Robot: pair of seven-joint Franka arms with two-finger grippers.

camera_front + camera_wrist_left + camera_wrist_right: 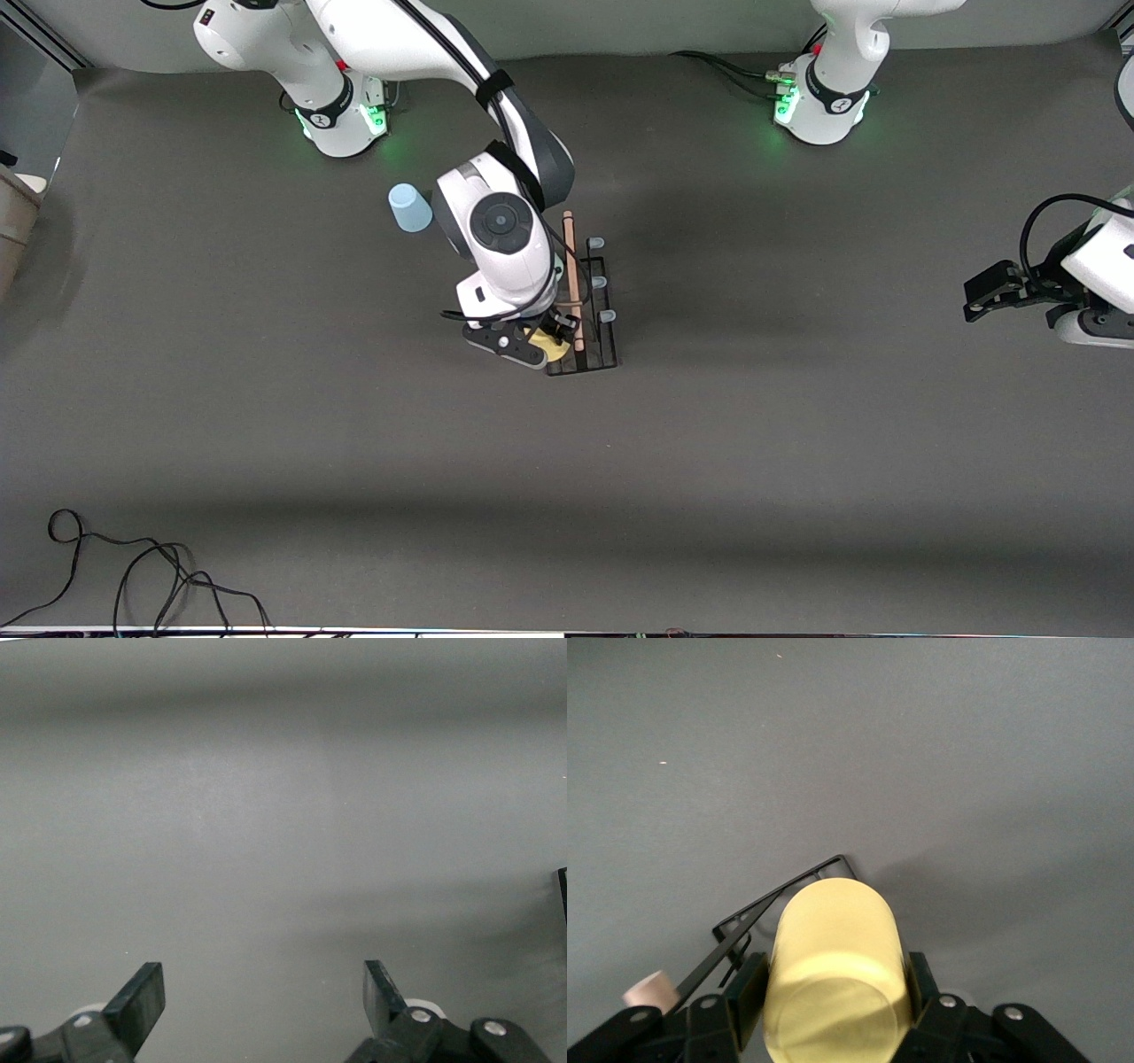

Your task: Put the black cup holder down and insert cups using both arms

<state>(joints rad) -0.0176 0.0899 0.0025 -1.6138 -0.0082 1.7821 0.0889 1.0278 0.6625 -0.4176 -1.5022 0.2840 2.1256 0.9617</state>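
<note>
The black wire cup holder (592, 306), a rectangular rack with a light wooden rod along its top and pale-blue-capped pegs, stands on the grey table (797, 461) about midway between my two bases. My right gripper (547, 341) is at the end of it nearer the front camera, and my fingers (749, 997) there are opening on either side of the small yellow plastic cup (835, 970). The front view shows only a sliver of that yellow under my wrist; my right wrist view shows the whole tapered body, its closed base toward the lens, with a corner of the rack's black frame and the rod's pale end beside it. Whether the cup sits on a peg I cannot tell. A pale blue plastic cup (410, 207) stands upside down on the table, nearer my right base. My left gripper (997, 297) waits at the left arm's end of the table, fingers (142, 1001) spread wide over bare surface.
</note>
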